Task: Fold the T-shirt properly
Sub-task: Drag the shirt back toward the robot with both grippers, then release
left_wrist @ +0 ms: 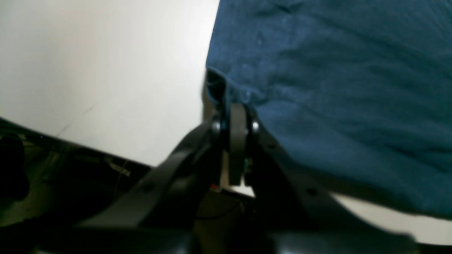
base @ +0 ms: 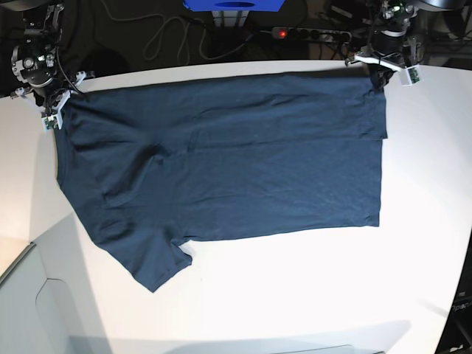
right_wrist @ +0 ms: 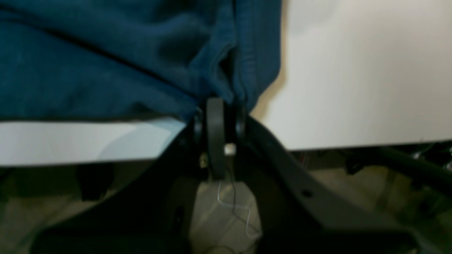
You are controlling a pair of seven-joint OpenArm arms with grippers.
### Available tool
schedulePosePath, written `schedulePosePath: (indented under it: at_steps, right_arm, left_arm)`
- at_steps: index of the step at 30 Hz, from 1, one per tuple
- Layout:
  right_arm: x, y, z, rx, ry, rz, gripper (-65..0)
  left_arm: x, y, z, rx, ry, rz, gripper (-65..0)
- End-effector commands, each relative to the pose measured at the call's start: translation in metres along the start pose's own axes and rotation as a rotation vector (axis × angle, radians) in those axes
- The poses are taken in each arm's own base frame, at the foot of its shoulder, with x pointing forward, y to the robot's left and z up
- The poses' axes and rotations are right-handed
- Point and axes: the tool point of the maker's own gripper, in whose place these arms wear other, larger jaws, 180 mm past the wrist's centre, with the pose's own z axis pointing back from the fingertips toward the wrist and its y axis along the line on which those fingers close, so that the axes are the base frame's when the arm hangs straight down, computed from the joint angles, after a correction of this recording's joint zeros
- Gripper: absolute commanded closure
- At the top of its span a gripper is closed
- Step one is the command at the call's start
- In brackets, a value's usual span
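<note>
T-shirt (base: 221, 155) spread on white table (base: 310, 295) – power strip (base: 313, 33) behind

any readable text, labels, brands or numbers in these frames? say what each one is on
None readable in any view.
T-shirt: plain navy cloth, no print or label showing.
Left gripper and right gripper: black, no markings visible; both wrist views are blurred.
Power strip behind the table: a red light only, any lettering too small to read.

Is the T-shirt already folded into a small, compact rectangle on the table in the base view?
No, the T-shirt lies spread wide across the white table, one sleeve sticking out.
</note>
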Motion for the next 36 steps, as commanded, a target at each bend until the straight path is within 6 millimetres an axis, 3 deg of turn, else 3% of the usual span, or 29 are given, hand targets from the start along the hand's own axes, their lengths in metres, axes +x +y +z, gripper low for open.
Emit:
schedulePosePath:
  at_steps: [1,4,7,9,14,20,25,29,33,36]
  right_arm:
    - [0.008,-0.012,0.005,-0.026,-0.023,0.032,-0.1]
    - [0.008,-0.016,0.006,-0.032,-0.022,0.043,-0.1]
    - [0.009,-0.016,0.006,-0.035,-0.018,0.043,-0.4]
    - [0.007,-0.017,0.004,-0.036,-0.011,0.040,-0.6]
    - [-0.006,-0.028,-0.001,-0.102,0.044,0.083,-0.6]
    - [-0.005,-0.025,0.000,-0.127,0.045,0.090,-0.6]
    - [-0.008,-0.008,-0.002,-0.047,0.056,0.162,-0.6]
    - [-0.009,-0.011,-0.002,-0.052,0.059,0.156,-1.5]
    - [-0.003,-0.013,-0.002,-0.058,0.045,0.152,-12.0]
    - [-0.002,-0.013,-0.002,-0.058,0.045,0.153,-26.8]
  left_arm:
    - [0.006,0.003,0.005,0.003,-0.022,-0.012,0.0]
    - [0.006,0.003,0.004,0.004,-0.023,-0.012,-0.6]
    - [0.008,0.003,0.005,0.007,-0.027,-0.010,-12.3]
    - [0.008,0.003,0.005,0.007,-0.028,-0.011,-16.5]
    - [0.006,0.005,0.007,0.012,-0.021,-0.016,-16.8]
    - [0.020,0.019,0.011,0.046,-0.053,-0.036,-16.9]
    - [0.025,0.030,0.014,0.073,-0.065,-0.036,-16.9]
    - [0.025,0.031,0.014,0.074,-0.064,-0.038,-16.9]
    - [0.024,0.031,0.014,0.075,-0.064,-0.037,-16.9]
    - [0.025,0.031,0.014,0.073,-0.066,-0.037,-16.9]
